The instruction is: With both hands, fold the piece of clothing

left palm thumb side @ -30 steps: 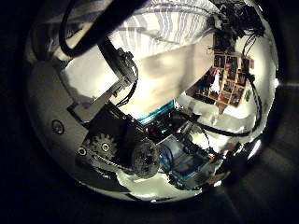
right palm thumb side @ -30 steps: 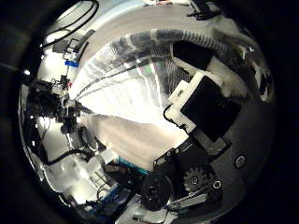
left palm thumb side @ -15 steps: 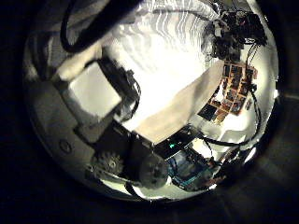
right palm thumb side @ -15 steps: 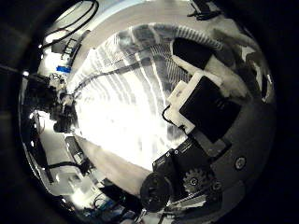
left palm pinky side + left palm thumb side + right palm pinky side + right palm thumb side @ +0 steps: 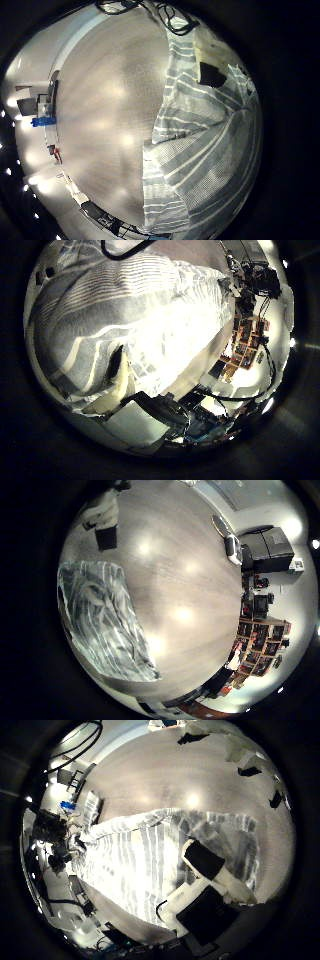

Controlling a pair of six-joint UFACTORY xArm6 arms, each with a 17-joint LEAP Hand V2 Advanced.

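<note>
The left little finger side palm view shows a striped garment (image 5: pixel 205 150) lying on the table (image 5: pixel 100 110), with one edge doubled over so that a layer overlaps the rest. It looks at least partly folded, though how many folds are in cannot be told. In the right little finger side palm view the garment (image 5: pixel 100 615) lies as a compact, roughly rectangular patch on the bare table (image 5: pixel 190 570), which suggests the fold is well along.

The left thumb side palm view has the garment (image 5: pixel 140 320) filling most of the frame, so that palm is close above it; part of the left hand (image 5: pixel 140 420) shows at the edge, but whether its fingers hold cloth cannot be told. In the right thumb side palm view, fingers of the right hand (image 5: pixel 210 885) reach straight over the garment (image 5: pixel 130 855) and appear to pinch nothing.

What is left is probably a final fold or smoothing, if any.
</note>
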